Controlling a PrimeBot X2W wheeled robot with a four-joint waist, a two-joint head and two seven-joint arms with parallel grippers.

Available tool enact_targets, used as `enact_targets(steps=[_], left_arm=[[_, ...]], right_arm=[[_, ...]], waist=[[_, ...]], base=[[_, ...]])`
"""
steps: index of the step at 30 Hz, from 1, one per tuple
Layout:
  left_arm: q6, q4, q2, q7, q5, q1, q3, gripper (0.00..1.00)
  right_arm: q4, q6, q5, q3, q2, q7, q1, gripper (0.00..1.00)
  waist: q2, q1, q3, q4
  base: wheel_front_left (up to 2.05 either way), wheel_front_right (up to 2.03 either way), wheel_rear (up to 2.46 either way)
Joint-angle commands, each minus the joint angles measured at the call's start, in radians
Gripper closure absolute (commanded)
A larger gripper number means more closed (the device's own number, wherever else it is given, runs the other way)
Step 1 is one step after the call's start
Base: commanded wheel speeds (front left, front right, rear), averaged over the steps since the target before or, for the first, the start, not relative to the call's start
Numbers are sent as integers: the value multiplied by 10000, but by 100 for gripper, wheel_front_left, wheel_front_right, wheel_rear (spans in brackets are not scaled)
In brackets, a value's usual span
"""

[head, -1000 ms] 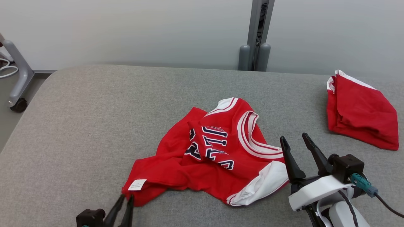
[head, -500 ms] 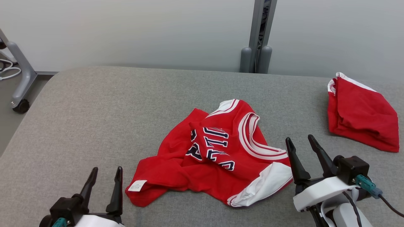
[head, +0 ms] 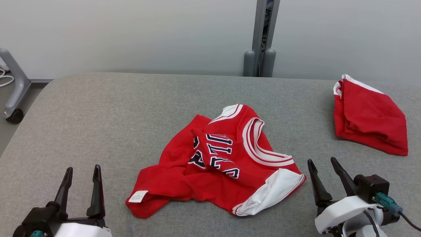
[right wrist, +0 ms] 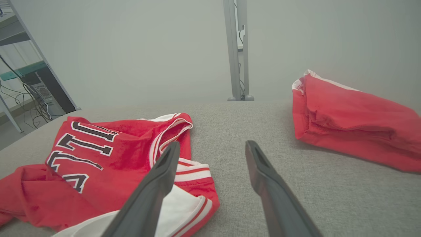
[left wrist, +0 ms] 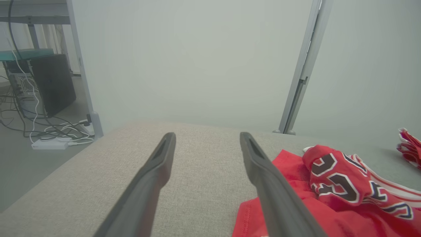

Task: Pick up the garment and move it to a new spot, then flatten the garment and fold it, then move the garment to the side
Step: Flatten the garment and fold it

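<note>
Both spread empty, left tool [head: 82, 168] and right tool [head: 321, 160] flank jersey [head: 217, 171]; red cloth [head: 368, 128], perhaps folded, beyond.

left gripper [head: 82, 169]: fingers spread, empty | right gripper [head: 322, 161]: fingers spread, empty

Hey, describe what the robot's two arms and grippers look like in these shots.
The left gripper and right gripper each have two long, tapering dark grey fingers on a black base. Behind each base sits a glossy white shell. The right wrist carries a black box with a teal connector feeding a black cable. No markings are visible.
</note>
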Motion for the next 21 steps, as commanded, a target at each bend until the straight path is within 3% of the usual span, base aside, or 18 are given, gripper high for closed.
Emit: enact_targets(steps=[1, 11, 21], left_arm=[[-53, -61, -15, -51, 109, 65, 108, 0], [-103, -95, -125, -51, 254, 73, 147, 0], [-95, -63, -158, -52, 185, 0, -138, 0]], right_arm=[[-77, 1, -16, -38, -56, 84, 99, 0], [-210, 1, 485, 928, -213, 989, 60, 0], [569, -1, 456, 1806, -547, 2162, -800, 0]], waist=[[0, 0, 10, -7], [0, 0, 3, 93], [0, 0, 79, 270]], base=[[0, 0, 0], [0, 0, 0], [0, 0, 0]])
